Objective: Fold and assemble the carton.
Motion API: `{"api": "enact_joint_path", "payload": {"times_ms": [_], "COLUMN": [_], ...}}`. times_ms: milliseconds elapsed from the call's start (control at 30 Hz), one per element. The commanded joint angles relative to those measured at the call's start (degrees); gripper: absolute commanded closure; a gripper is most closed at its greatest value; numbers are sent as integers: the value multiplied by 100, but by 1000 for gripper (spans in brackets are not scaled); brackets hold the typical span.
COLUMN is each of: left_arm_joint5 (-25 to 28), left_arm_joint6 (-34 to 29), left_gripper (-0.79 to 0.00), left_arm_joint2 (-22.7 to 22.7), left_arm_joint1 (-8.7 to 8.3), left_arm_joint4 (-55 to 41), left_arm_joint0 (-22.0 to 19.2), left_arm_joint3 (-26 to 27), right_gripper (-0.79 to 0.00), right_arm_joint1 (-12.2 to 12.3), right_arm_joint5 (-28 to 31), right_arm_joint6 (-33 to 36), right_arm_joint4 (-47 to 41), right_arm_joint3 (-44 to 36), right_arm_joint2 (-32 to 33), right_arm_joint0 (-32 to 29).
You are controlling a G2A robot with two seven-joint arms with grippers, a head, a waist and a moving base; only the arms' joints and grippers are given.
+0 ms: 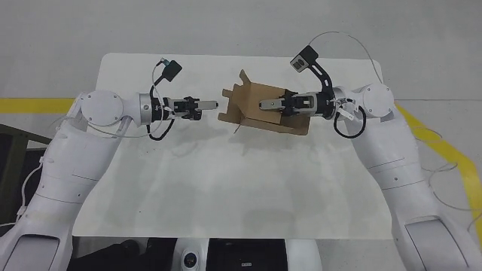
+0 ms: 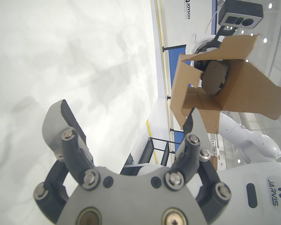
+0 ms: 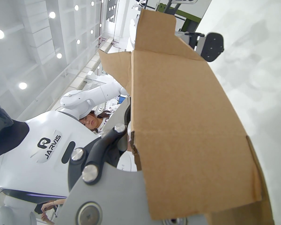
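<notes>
A brown carton (image 1: 248,104) is partly unfolded and held above the middle of the white table (image 1: 226,188), with flaps sticking out toward the left arm. My right gripper (image 1: 266,105) is shut on one carton wall (image 3: 182,118); one finger lies inside the box as a dark pad (image 2: 213,78), and the other is hidden behind the cardboard. My left gripper (image 1: 213,105) stands open (image 2: 128,118) just short of the carton's flap end (image 2: 185,99), holding nothing. One of its fingertips (image 3: 213,45) shows beyond the carton's far edge.
The table top (image 2: 72,36) around and under the carton is bare white. Yellow floor tape (image 1: 30,105) runs past both sides of the table. There is free room toward the table's front edge.
</notes>
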State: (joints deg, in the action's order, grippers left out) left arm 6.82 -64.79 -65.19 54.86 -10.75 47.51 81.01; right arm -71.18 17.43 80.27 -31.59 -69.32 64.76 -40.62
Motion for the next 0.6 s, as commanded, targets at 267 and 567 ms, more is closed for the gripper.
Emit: {"api": "enact_joint_path", "payload": {"times_ms": [267, 567], "left_arm_joint5": [7, -12], "left_arm_joint6": [-103, -167], "left_gripper": [-785, -785], "left_arm_joint2": [95, 143], "left_arm_joint1": [18, 34], "left_arm_joint4": [-71, -195], "left_arm_joint0": [13, 2], "left_arm_joint3": [99, 215], "right_gripper": [0, 0], "right_arm_joint1": [-43, -113], "right_arm_joint5": [19, 125], "right_arm_joint6": [-132, -209], "right_arm_joint4": [-118, -243], "right_arm_joint3": [-8, 162], "right_arm_joint2": [-203, -438], "right_arm_joint0": [73, 168]}}
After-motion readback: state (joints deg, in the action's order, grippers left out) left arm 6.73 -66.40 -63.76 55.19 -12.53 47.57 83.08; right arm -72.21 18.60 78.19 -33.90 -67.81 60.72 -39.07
